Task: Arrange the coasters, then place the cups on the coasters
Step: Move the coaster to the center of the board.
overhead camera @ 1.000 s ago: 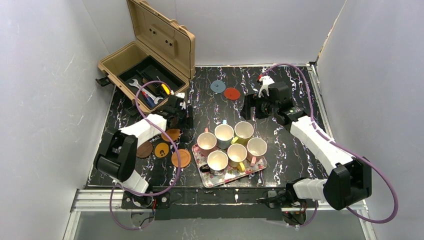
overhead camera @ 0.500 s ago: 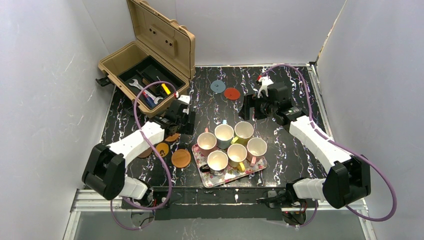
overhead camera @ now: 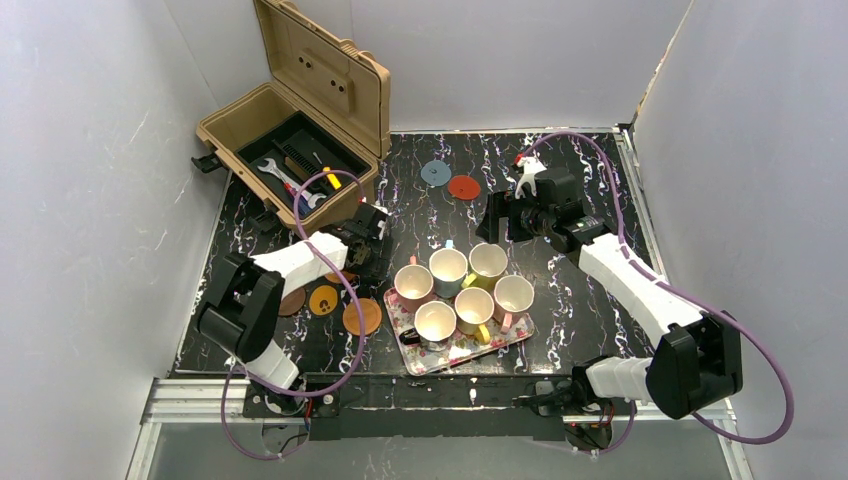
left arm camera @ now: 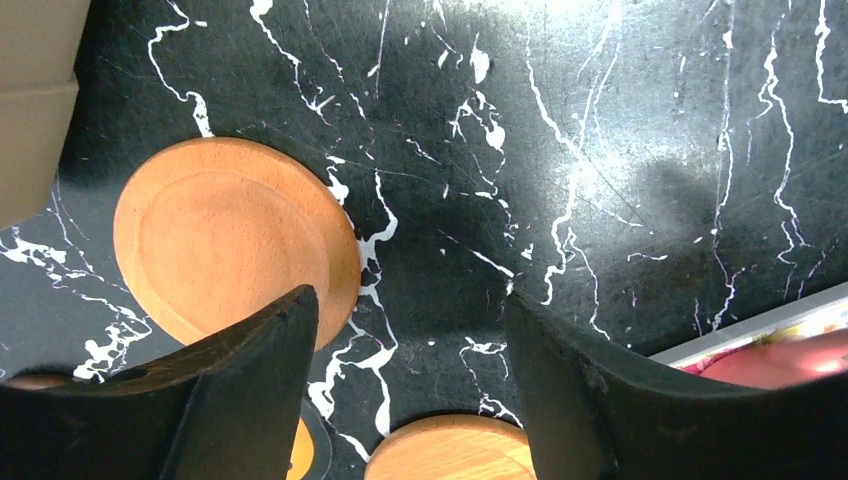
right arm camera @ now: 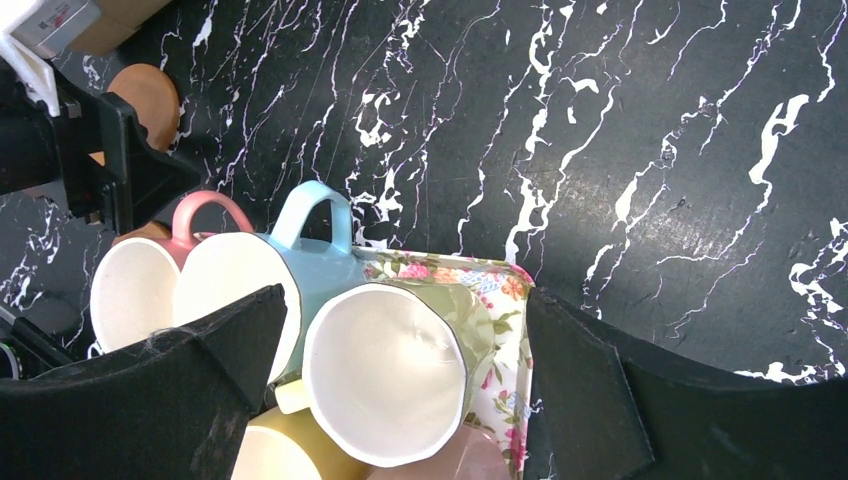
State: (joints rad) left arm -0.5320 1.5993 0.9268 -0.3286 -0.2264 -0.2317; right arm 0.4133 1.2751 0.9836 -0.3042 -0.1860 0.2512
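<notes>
Several cups [overhead camera: 463, 290] stand packed on the floral tray [overhead camera: 513, 339]. My left gripper [overhead camera: 366, 248] [left arm camera: 410, 300] hovers open just left of the tray, with only bare tabletop between its fingers. An orange coaster [left arm camera: 235, 250] lies at its left finger, a wooden coaster [left arm camera: 455, 455] below the gap and a yellow-orange coaster [overhead camera: 323, 299] nearby. A dark brown coaster [overhead camera: 290, 300] sits further left. Blue-grey [overhead camera: 435, 173] and red [overhead camera: 463, 187] coasters lie at the back. My right gripper [overhead camera: 497, 215] [right arm camera: 405, 298] is open wide above a pale green cup [right arm camera: 385, 380], beside the blue cup [right arm camera: 320, 270].
An open tan toolbox [overhead camera: 290, 150] with tools stands at the back left, close behind the left arm. White walls enclose the black marbled table [overhead camera: 580, 170] on three sides. The pink cup [right arm camera: 130, 290] and yellow cup [right arm camera: 290, 450] crowd the tray's near cups.
My left gripper has shifted a little nearer and toward the tray, its elbow swinging out and back, and its jaws have narrowed slightly. The right arm has held still.
</notes>
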